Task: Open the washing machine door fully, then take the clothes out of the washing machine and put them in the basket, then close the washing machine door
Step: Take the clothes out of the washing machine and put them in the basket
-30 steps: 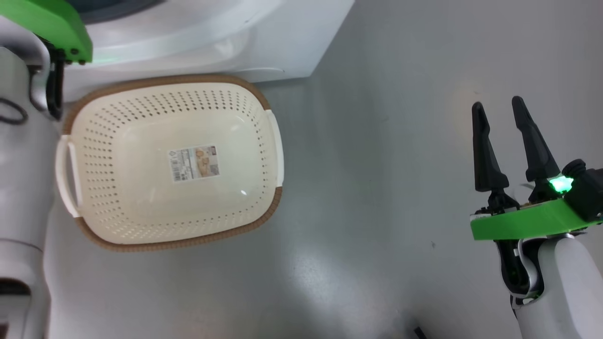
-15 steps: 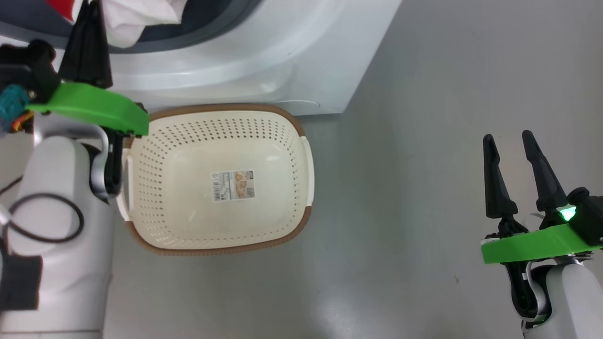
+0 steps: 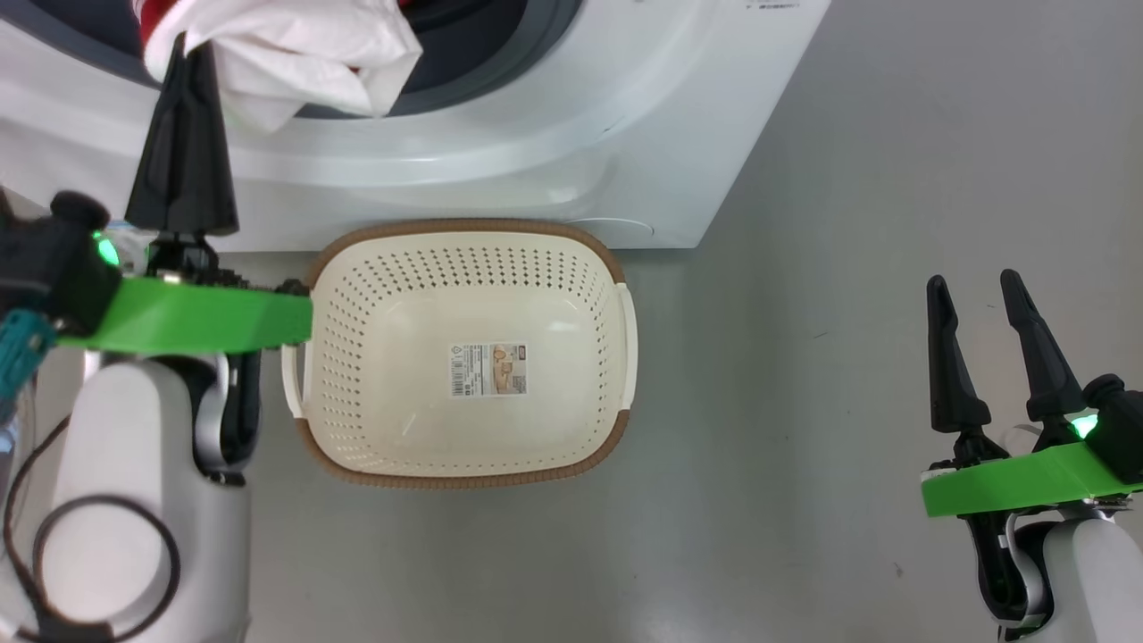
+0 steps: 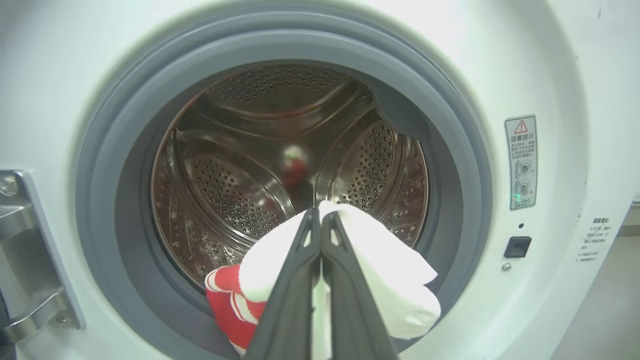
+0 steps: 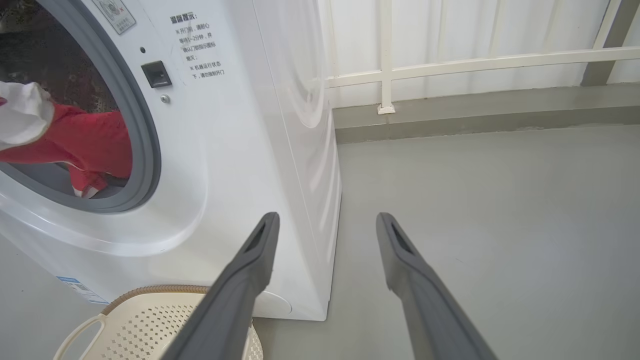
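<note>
At the drum mouth (image 3: 500, 62), the clothes (image 3: 295, 62) (a white garment bunched over red) are clamped in the left gripper (image 3: 183, 49), jaws pinched tight. Step in hand: unloading the washing machine (image 3: 554, 134). Next, the bundle must be lifted clear and released over the basket (image 3: 464, 230), set empty on the floor (image 3: 804, 268) just before the machine front. Right gripper (image 3: 975, 284) is held wide, nothing carried.

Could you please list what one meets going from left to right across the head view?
left gripper, shut on the white garment → basket → right gripper, open
</note>
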Tool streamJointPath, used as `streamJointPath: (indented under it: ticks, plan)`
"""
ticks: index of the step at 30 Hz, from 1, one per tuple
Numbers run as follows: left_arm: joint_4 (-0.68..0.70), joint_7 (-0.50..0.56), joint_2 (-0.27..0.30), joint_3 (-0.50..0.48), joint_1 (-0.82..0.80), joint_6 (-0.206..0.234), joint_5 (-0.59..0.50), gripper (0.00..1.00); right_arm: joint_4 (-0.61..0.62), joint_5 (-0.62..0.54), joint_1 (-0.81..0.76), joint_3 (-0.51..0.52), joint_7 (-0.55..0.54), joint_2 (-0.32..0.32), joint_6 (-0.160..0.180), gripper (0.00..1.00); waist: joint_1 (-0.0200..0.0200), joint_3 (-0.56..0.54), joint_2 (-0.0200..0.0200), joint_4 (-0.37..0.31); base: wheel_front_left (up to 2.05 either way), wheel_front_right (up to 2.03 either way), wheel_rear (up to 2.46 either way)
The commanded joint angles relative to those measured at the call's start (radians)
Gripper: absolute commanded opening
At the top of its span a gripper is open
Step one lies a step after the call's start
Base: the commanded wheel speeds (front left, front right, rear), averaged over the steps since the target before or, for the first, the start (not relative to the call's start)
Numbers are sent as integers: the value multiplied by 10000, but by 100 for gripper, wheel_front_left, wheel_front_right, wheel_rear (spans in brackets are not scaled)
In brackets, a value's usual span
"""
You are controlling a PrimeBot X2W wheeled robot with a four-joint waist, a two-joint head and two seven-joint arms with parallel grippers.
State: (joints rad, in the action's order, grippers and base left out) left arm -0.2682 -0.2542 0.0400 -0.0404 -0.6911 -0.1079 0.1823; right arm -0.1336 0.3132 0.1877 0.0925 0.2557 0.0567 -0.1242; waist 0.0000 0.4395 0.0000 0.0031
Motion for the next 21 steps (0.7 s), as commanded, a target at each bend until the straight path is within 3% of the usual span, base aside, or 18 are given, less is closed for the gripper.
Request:
streamJointPath:
  ticks: [1, 12, 21]
  plan:
    - [750, -75, 216, -331, 347, -112, -115, 0, 240, -96, -138, -167, 61, 94, -65, 100, 0, -44, 0, 53, 0, 0, 0]
    - [3338, -76, 108, -121, 1595, -118, 111, 0, 272, -109, -208, -153, 61, 117, -65, 100, 0, -39, 0, 112, 0, 0, 0]
    - [5386, -76, 104, 592, 2342, 377, 378, 0, 335, -117, -178, -134, 61, 115, -65, 100, 0, 141, 0, 91, 0, 0, 0]
